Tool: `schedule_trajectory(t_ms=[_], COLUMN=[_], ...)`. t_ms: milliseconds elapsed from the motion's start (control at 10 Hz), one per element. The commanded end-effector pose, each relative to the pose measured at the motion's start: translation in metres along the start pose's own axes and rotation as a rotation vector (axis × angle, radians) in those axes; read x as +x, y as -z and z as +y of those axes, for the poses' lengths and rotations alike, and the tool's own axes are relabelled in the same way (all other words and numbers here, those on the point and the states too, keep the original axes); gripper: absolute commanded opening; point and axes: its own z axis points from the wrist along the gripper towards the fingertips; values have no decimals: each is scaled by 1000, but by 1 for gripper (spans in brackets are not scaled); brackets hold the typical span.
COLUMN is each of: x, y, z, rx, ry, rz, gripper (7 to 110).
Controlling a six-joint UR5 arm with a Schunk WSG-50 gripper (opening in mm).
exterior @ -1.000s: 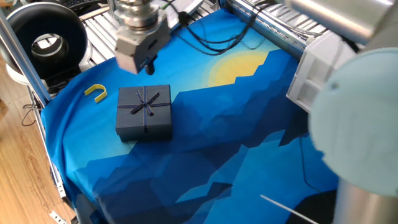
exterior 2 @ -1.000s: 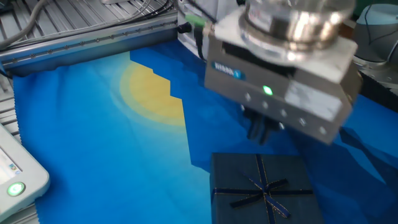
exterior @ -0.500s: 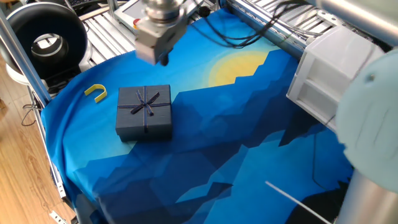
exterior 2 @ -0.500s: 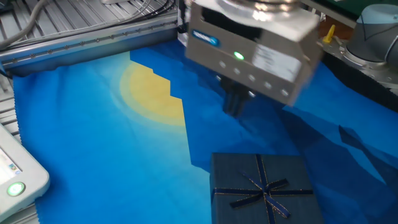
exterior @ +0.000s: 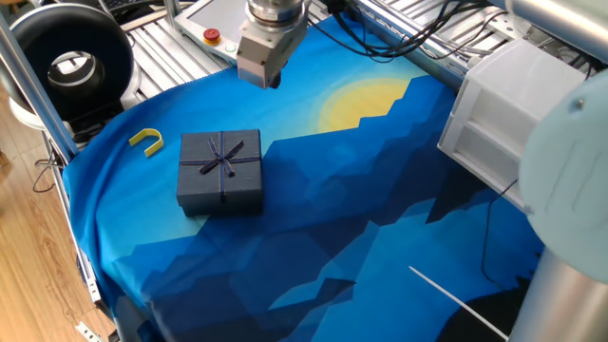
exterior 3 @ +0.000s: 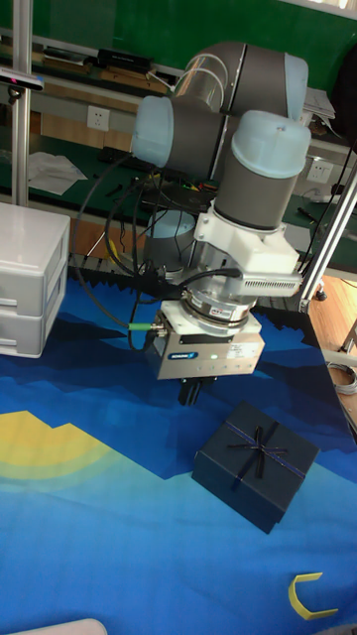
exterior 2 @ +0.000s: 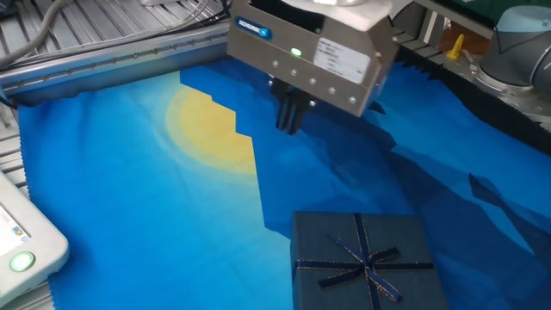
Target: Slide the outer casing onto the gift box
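hand (exterior 2: 291, 120) closed, empty, above cloth, outer casing (exterior: 221, 170) apart, yellow hook (exterior: 146, 142) beside

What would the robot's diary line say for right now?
gripper: shut, empty, in the air away from the box | outer casing: sitting closed over the gift box on the blue cloth | yellow hook: beside the box

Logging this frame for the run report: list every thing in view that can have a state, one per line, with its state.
outer casing: sits closed over the box, ribbon bow on top, flat on the cloth, nothing holding it.
gift box: hidden under the casing; tray not visible.
gripper: fingers shut together, holding nothing, raised above the cloth, away from the casing.
yellow hook: lying loose on the cloth beside the casing, apart from it.
white drawer unit: drawers shut.
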Motion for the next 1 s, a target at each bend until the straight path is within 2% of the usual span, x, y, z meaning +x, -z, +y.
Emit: schedule_trajectory(t_ms=[0, 100, 300, 400, 600, 900], x=[-8, -19, -47, -45, -40, -43], y=[-6, -6, 1, 3, 0, -4], z=[0, 5, 40, 45, 34, 34], rx=[-24, -42, -202, -219, -170, -172], ry=[-44, -163, -367, -419, -420, -411], rz=[16, -12, -80, -62, -49, -50], gripper=[7, 7, 7, 7, 7, 7])
